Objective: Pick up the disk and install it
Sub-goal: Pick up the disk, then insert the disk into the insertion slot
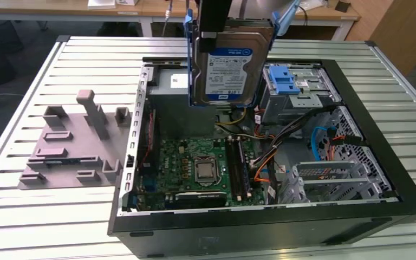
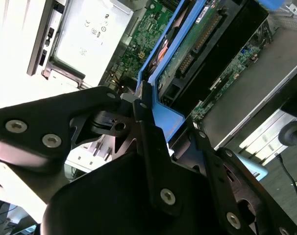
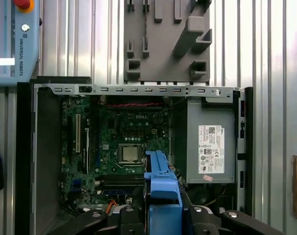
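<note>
Your gripper (image 2: 165,120) is closed on the disk (image 1: 231,65), which hangs under it with its long axis upright, over the open computer case (image 1: 266,222), just beside the drive cage (image 1: 305,100).

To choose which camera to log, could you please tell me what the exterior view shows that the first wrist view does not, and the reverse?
The exterior view adds the label face of the disk, upright over the case, and a blue latch strip. The first wrist view adds a pendant with a red button. Both share the disk's blue frame, the motherboard and the grey fixture plate.
</note>
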You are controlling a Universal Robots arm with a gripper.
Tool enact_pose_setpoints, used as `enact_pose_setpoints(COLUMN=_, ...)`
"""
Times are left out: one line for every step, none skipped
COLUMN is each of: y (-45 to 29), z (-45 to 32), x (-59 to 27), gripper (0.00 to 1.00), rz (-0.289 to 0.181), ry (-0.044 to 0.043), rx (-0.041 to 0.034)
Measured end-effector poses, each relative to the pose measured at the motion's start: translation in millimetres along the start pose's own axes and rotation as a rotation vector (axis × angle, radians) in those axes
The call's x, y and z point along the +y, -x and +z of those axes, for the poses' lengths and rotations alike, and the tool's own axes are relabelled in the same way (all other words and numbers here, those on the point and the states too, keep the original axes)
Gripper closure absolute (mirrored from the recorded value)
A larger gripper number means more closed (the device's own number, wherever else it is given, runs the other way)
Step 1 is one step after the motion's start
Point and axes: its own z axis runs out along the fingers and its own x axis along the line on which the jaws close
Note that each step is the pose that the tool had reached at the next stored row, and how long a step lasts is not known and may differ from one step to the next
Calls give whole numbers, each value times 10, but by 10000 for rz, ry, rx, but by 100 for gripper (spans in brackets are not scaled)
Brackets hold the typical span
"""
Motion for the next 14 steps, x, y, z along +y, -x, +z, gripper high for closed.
enact_pose_setpoints(y=0, z=2, x=0, gripper=64, rz=14, ry=-2, rx=0)
enact_pose_setpoints(y=0, z=4, x=0, gripper=64, rz=24, ry=-3, rx=-1)
enact_pose_setpoints(y=-1, z=6, x=0, gripper=64, rz=29, ry=-4, rx=-1)
enact_pose_setpoints(y=-1, z=7, x=0, gripper=64, rz=31, ry=-4, rx=-1)
enact_pose_setpoints(y=-1, z=11, x=0, gripper=64, rz=33, ry=-4, rx=-1)
enact_pose_setpoints(y=-1, z=11, x=-1, gripper=64, rz=33, ry=-4, rx=-1)
enact_pose_setpoints(y=-1, z=12, x=-1, gripper=64, rz=34, ry=-4, rx=-2)
enact_pose_setpoints(y=-1, z=12, x=-3, gripper=64, rz=33, ry=-4, rx=-2)
enact_pose_setpoints(y=-2, z=12, x=-5, gripper=64, rz=32, ry=-4, rx=-2)
enact_pose_setpoints(y=-2, z=12, x=-7, gripper=64, rz=33, ry=-4, rx=-2)
enact_pose_setpoints(y=-3, z=12, x=-8, gripper=64, rz=33, ry=-4, rx=-2)
enact_pose_setpoints(y=-5, z=12, x=-9, gripper=64, rz=33, ry=-4, rx=-2)
enact_pose_setpoints(y=-8, z=12, x=-9, gripper=64, rz=33, ry=-5, rx=-4)
enact_pose_setpoints(y=-11, z=12, x=-10, gripper=64, rz=33, ry=-5, rx=-3)
